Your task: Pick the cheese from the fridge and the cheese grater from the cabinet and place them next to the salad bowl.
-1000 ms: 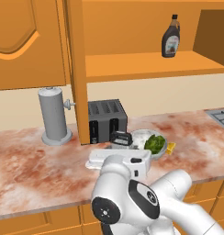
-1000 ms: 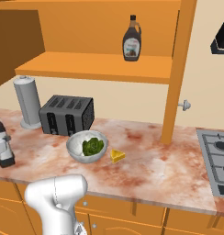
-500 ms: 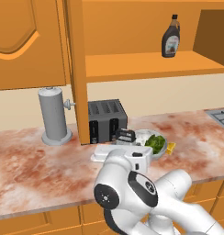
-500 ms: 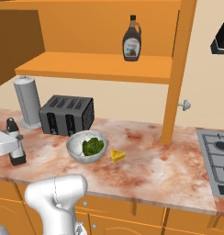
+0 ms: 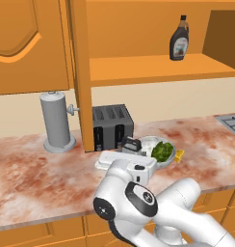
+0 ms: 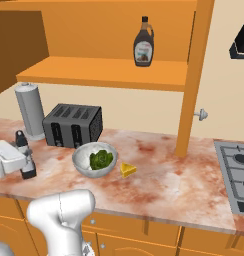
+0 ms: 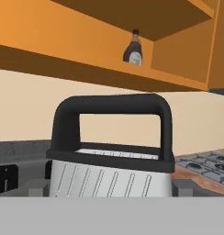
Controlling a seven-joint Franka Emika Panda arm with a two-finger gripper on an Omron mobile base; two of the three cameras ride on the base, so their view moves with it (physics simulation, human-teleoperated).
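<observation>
Placement of the cheese grater beside the salad bowl. The gripper has its jaws spread wide around the grater's silver body, apparently clamped on it. In the hand view the black handle stands upright directly ahead.

The grater is upright over the counter, towards its front edge and left of the bowl with a gap between them. The cheese already lies on the counter just beside the bowl, on the side facing the stove.

To do this step well, keep the grater vertical and carry it closer to the bowl without nudging the rim. Stay clear of the toaster behind, and lower the black base flat onto the counter. Part the jaws only then, since a tall tapered body would probably tip if released tilted.

Count: one grater, one cheese wedge, one salad bowl, one toaster, one syrup bottle on the cabinet shelf, one grey cylinder
</observation>
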